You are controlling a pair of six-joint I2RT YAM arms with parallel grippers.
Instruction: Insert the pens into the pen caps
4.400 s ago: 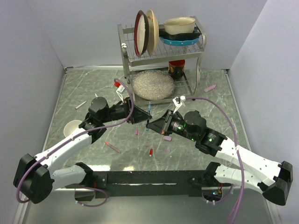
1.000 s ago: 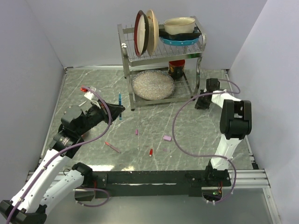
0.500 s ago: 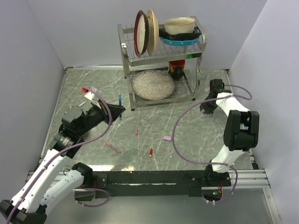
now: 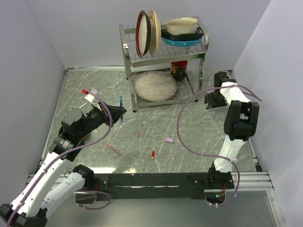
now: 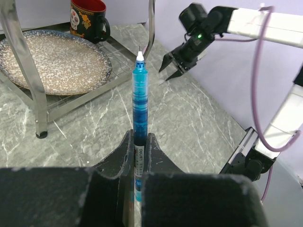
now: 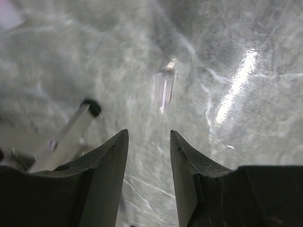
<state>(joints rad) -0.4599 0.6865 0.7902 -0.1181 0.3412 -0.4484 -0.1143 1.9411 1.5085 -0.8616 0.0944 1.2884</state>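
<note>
My left gripper (image 4: 119, 110) (image 5: 138, 135) is shut on a blue pen (image 4: 121, 105) (image 5: 140, 92), which stands tip up left of the rack. On the marble lie a reddish-pink pen (image 4: 114, 149), a small magenta cap (image 4: 138, 134), a red cap (image 4: 153, 154) and a pale pink piece (image 4: 169, 140). My right gripper (image 4: 211, 100) (image 5: 171, 69) (image 6: 149, 135) hangs open at the back right, beside the rack's leg. Just ahead of its fingertips a blurred, translucent pale pink piece (image 6: 164, 90) lies on the table; pen or cap, I cannot tell. Nothing is between its jaws.
A metal dish rack (image 4: 129, 61) stands at the back with plates and bowls on top, a speckled plate (image 4: 155, 86) (image 5: 52, 61) and a dark mug (image 4: 179, 70) (image 5: 87, 19) below. Its black-footed leg (image 6: 90, 107) is close left of the right gripper. Walls close both sides.
The right gripper has swung from in front of the rack toward the back right corner and its jaws have widened. The left gripper with the blue pen has moved left and slightly up.
</note>
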